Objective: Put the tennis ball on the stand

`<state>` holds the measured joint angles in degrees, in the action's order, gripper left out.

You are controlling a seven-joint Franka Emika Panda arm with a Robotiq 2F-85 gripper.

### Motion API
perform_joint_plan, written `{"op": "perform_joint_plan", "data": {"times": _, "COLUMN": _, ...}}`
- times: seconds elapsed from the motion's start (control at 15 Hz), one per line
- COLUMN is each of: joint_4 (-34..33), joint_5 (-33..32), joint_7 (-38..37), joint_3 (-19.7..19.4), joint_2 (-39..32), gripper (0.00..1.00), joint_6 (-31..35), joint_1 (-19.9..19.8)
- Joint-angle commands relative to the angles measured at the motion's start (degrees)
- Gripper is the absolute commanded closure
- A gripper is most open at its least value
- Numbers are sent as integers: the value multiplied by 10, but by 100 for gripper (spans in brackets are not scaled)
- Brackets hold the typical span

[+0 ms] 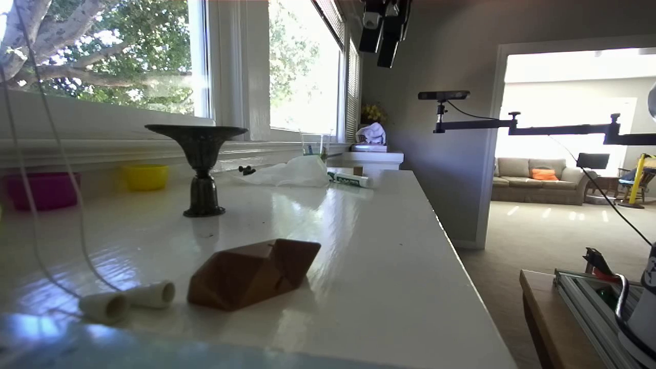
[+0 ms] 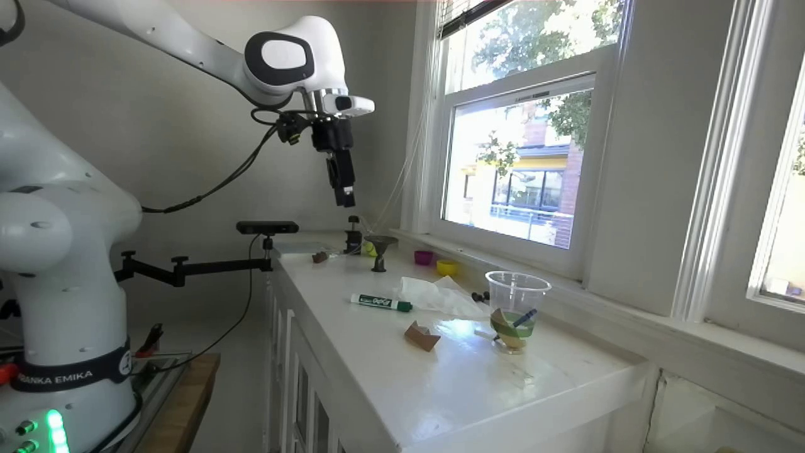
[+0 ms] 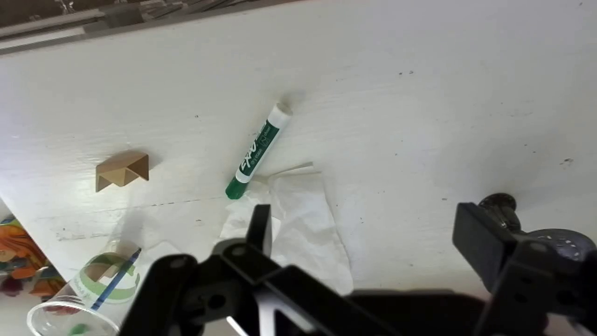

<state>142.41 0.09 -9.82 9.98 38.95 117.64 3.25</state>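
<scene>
Hovers with hand [image 3: 368, 235] wide apart and empty, probably high to clear the funnel-topped stand [image 1: 201, 164] upright on the surface [image 1: 384, 277] below.

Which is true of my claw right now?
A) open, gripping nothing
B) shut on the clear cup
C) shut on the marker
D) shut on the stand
A: in the wrist view the fingers of the claw are wide apart, with nothing gripped between them.
</scene>
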Motion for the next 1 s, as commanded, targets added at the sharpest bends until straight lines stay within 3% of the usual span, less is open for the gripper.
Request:
{"op": "perform_joint_plan", "data": {"times": 0.0, "joint_4": -1, "joint_5": -3, "joint_7": -2, "joint_3": -3, "joint_2": -1, "gripper": 0, "joint_6": -1, "joint_1": 4}}
{"op": "perform_joint_plan", "data": {"times": 0.2, "joint_4": -1, "joint_5": -3, "joint_7": -2, "joint_3": -3, "joint_2": -1, "gripper": 0, "joint_6": -1, "joint_1": 4}}
{"op": "perform_joint_plan", "data": {"times": 0.47, "joint_4": 29, "joint_5": -20, "joint_7": 106, "joint_3": -18, "joint_2": 29, "gripper": 0, "joint_6": 30, "joint_1": 39}}
{"op": "perform_joint_plan", "data": {"times": 0.53, "joint_4": -21, "joint_5": -33, "joint_7": 126, "joint_3": -15, "joint_2": -87, "gripper": 0, "joint_6": 100, "joint_1": 29}}
{"op": "perform_joint_plan", "data": {"times": 0.93, "joint_4": -131, "joint_5": -54, "joint_7": 288, "joint_3": -46, "joint_2": -274, "gripper": 0, "joint_6": 291, "joint_1": 41}}
